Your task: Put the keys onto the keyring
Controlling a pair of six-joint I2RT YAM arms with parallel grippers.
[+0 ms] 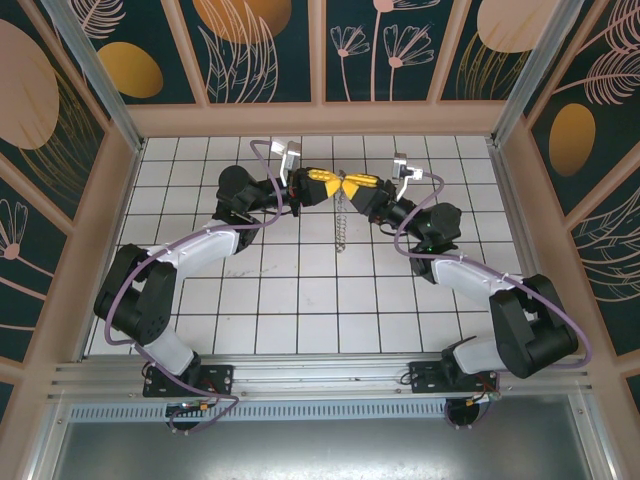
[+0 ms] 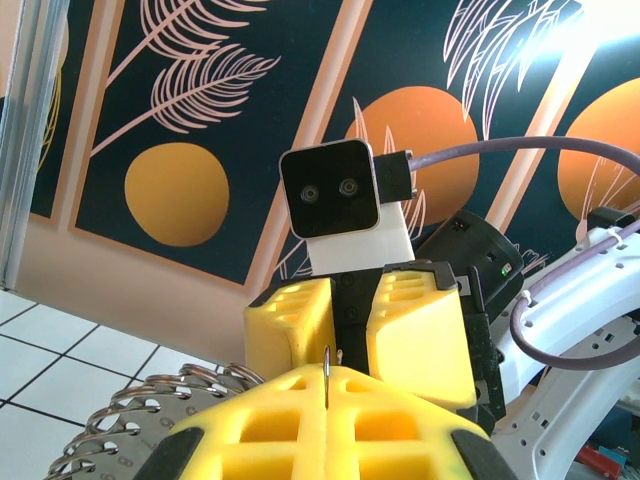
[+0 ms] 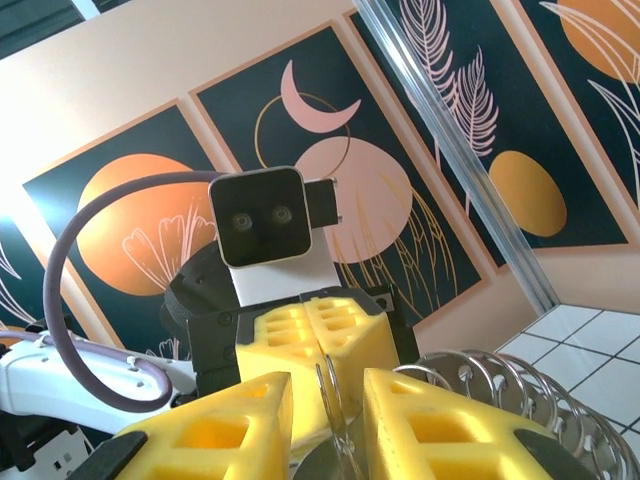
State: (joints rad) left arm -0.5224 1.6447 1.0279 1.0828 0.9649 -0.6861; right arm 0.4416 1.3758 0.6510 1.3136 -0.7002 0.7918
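I'm looking at the white tiled surface (image 1: pixel 300 300), boxed in by dark wall panels (image 1: pixel 260 45) with leaf and moon prints. The left arm (image 1: pixel 180 262) and right arm (image 1: pixel 480 272) both reach to the far middle of the surface and face each other there.

The left claw (image 1: pixel 330 186) and right claw (image 1: pixel 352 187) have yellow fingers and sit tip to tip, very close together. I cannot tell whether they touch.

From my left wrist view, the left claw (image 2: pixel 327 398) is clenched with its pads pressed together. A thin metal wire (image 2: pixel 327 372) of the keyring is pinched in the seam and sticks up out of it. Opposite it is the right arm's black camera block (image 2: pixel 335 200), with a purple cable (image 2: pixel 500 150) running off it.

From my right wrist view, the right claw (image 3: pixel 328 388) is released, with a clear gap between the fingers (image 3: pixel 420 420). A thin ring wire (image 3: pixel 330 395) stands in that gap. I cannot tell whether it touches either pad.

The keyring (image 1: pixel 341 228) hangs from the point where the tips meet and trails toward the near side as a row of small metal coils. The coils fan out low and to the left in the left wrist view (image 2: pixel 140 425). In the right wrist view they fan out to the right (image 3: pixel 500 385). I cannot tell whether the lower end reaches the tiles.
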